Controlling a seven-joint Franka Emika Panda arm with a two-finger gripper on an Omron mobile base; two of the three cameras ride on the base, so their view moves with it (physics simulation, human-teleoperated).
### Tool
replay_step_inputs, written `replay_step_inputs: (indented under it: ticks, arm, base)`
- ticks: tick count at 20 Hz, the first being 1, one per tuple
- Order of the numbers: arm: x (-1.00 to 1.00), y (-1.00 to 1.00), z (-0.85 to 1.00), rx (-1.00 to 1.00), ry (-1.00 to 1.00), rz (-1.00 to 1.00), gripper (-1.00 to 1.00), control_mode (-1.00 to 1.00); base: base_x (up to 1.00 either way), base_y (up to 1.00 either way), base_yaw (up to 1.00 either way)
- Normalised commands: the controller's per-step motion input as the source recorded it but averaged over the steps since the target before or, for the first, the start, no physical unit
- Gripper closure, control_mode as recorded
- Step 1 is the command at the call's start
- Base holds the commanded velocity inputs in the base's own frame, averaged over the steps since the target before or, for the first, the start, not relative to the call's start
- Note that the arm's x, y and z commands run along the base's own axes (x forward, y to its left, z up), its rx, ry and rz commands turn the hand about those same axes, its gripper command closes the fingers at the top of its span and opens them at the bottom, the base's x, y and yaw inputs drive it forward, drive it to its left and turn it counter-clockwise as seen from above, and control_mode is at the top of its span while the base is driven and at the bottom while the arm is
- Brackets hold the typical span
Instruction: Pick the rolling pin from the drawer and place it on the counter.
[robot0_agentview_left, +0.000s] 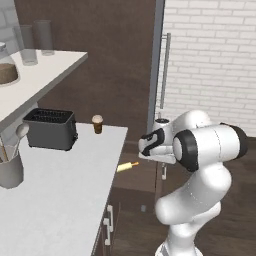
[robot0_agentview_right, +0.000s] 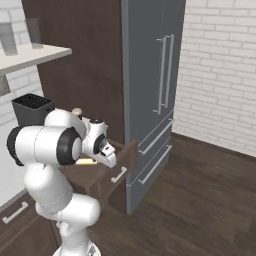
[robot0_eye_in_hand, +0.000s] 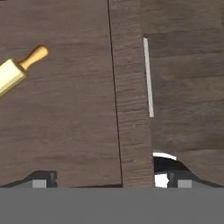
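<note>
**Open gripper over the drawer, rolling pin lying inside**

The gripper (robot0_eye_in_hand: 107, 179) points down over the drawer (robot0_eye_in_hand: 61, 109). Its two dark tips stand wide apart, and nothing is between them. One tip is over the brown drawer floor. The other tip is past the drawer's front wall, over the floor of the room. The thin light handle (robot0_eye_in_hand: 148, 76) runs along that front wall.

The rolling pin (robot0_eye_in_hand: 17, 70) lies on the drawer floor, off to one side of the gripper and not touching it. One orange peg end and a bit of the pale yellow roller show in the hand view. From the left base view the rolling pin (robot0_agentview_left: 127, 166) peeks out just past the edge of the counter (robot0_agentview_left: 60, 190).

On the counter sit a dark toaster (robot0_agentview_left: 50, 129), a small cup, maybe a drink (robot0_agentview_left: 97, 123), and a grey cup of utensils (robot0_agentview_left: 10, 167).
</note>
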Motion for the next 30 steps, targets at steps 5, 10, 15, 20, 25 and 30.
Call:
replay_step_inputs:
  ticks: [5, 10, 15, 20, 25, 30]
  arm:
    - [0.47, -0.01, -0.72, 0.00, 0.08, 0.00, -1.00, -1.00]
    - [0.00, -0.44, -0.61, 0.00, 0.08, 0.03, -1.00, -1.00]
    - [-0.43, -0.74, -0.86, 0.00, 0.12, 0.05, -1.00, -1.00]
    - [-1.00, -1.00, -1.00, 0.06, 0.01, 0.07, -1.00, -1.00]
    - [-1.00, -1.00, -1.00, 0.04, 0.00, 0.06, -1.00, -1.00]
    - [-1.00, -1.00, -0.61, 0.10, -0.05, 0.09, -1.00, -1.00]
  base:
    - [0.00, 0.00, 0.00]
    - [0.00, 0.00, 0.00]
    - [0.00, 0.00, 0.00]
    - [0.00, 0.00, 0.00]
    - [0.00, 0.00, 0.00]
    - [0.00, 0.00, 0.00]
